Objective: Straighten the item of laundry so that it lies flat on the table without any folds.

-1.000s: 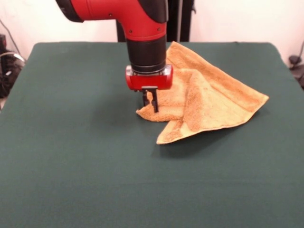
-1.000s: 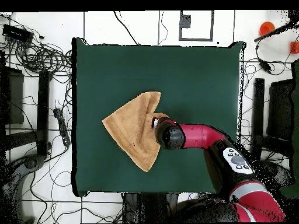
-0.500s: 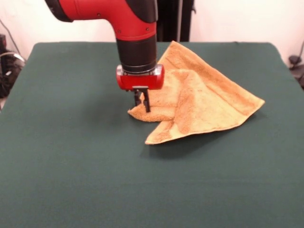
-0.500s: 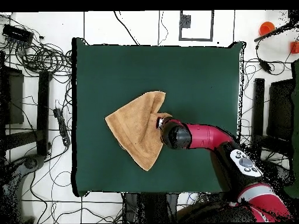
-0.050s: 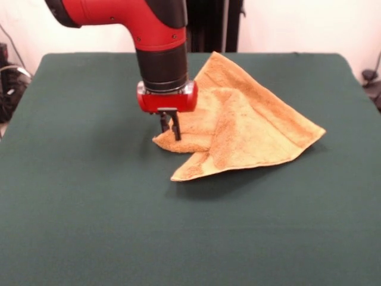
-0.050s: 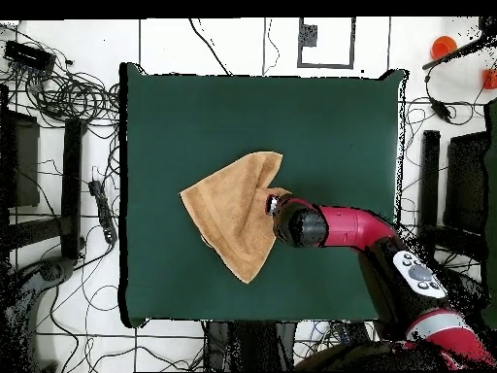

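The item of laundry [image 5: 250, 128] is a golden-tan terry towel, folded over itself into a rough triangle with a raised fold down its middle. It lies on the dark green table [image 5: 89, 208]. My gripper [image 5: 169, 132] points straight down at the towel's left corner, shut on that corner with its fingers pressed into the cloth. From above, the laundry [image 6: 233, 219] sits left of the table's [image 6: 330, 126] centre, and the gripper [image 6: 275, 205] is at its right-hand corner, mostly hidden under the red arm.
Cables and stands [image 6: 58, 194] lie on the floor around the table. An orange object [image 6: 443, 46] sits on the floor past one table corner.
My gripper has dragged the held corner sideways, leftward in the front view. The whole towel has slid along with it while keeping its folded shape.
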Robot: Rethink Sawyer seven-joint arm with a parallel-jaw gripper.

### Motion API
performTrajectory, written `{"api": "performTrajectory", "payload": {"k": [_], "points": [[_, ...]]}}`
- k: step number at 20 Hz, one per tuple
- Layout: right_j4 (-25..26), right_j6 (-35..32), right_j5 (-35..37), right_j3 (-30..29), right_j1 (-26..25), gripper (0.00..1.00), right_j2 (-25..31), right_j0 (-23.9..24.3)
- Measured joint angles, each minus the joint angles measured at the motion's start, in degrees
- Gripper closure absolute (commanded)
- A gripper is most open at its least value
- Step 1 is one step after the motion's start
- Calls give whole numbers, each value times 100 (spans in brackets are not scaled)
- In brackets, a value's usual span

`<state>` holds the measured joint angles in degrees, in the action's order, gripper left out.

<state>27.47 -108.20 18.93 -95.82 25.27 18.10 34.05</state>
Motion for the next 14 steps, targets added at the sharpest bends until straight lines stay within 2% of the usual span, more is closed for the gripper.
{"api": "performTrajectory", "payload": {"k": [14], "points": [[164, 0, 376, 115, 56, 100, 89, 112]]}}
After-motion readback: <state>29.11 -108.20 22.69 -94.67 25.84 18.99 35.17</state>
